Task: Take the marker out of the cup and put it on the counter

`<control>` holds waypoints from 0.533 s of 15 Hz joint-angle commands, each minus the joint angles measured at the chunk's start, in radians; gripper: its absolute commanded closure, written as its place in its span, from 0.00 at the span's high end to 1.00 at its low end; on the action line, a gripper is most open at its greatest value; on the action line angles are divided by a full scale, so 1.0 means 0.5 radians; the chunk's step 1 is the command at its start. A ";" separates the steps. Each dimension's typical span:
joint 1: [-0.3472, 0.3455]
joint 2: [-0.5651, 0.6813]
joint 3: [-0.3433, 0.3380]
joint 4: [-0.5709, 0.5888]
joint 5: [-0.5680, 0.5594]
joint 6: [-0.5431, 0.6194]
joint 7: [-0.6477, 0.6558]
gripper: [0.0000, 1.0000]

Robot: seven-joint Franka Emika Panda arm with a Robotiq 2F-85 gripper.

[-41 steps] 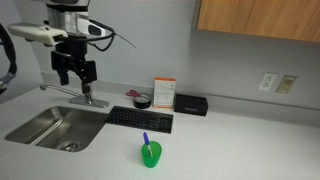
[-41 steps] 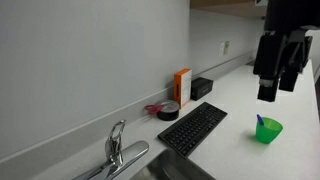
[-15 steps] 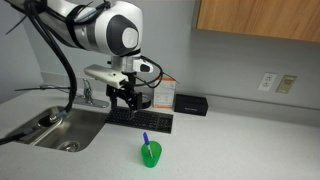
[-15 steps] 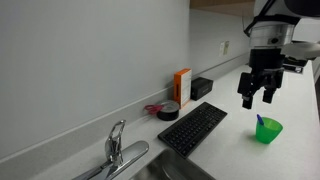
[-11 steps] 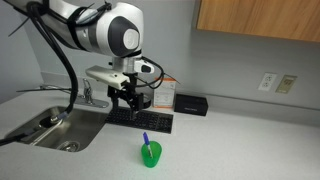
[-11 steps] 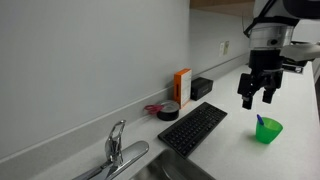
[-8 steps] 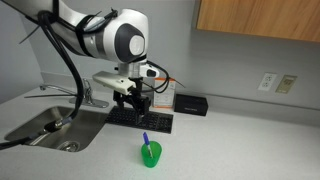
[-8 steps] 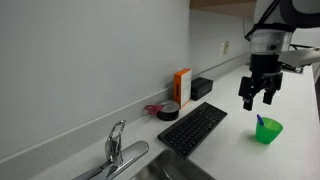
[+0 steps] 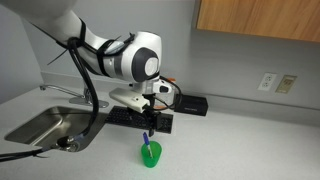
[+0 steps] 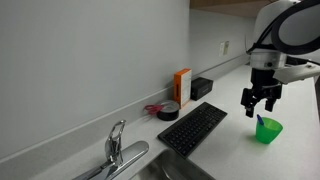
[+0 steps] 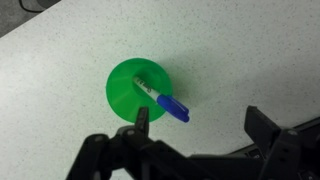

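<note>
The green cup [image 9: 150,154] stands on the light grey counter [image 9: 230,140], in front of the keyboard. It also shows in another exterior view [image 10: 266,130] and from above in the wrist view [image 11: 138,87]. The blue marker [image 11: 163,100] leans inside it, its blue end sticking out over the rim; it shows in both exterior views [image 9: 147,138] [image 10: 260,120]. My gripper [image 9: 150,121] [image 10: 261,106] hovers just above the cup and marker. In the wrist view the gripper [image 11: 200,125] is open and empty, with its fingers [image 11: 140,122] beside the cup's rim.
A black keyboard [image 9: 140,119] [image 10: 192,128] lies behind the cup. A steel sink [image 9: 50,125] with a faucet [image 10: 117,148] is beside it. An orange box [image 9: 164,94], a dark round container [image 9: 142,99] and a black box [image 9: 191,104] stand along the wall.
The arm swung from above the sink across the keyboard and came down over the green cup. The cup and marker have not moved.
</note>
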 commanded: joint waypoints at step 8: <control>-0.033 0.125 -0.069 -0.021 -0.045 0.130 0.019 0.73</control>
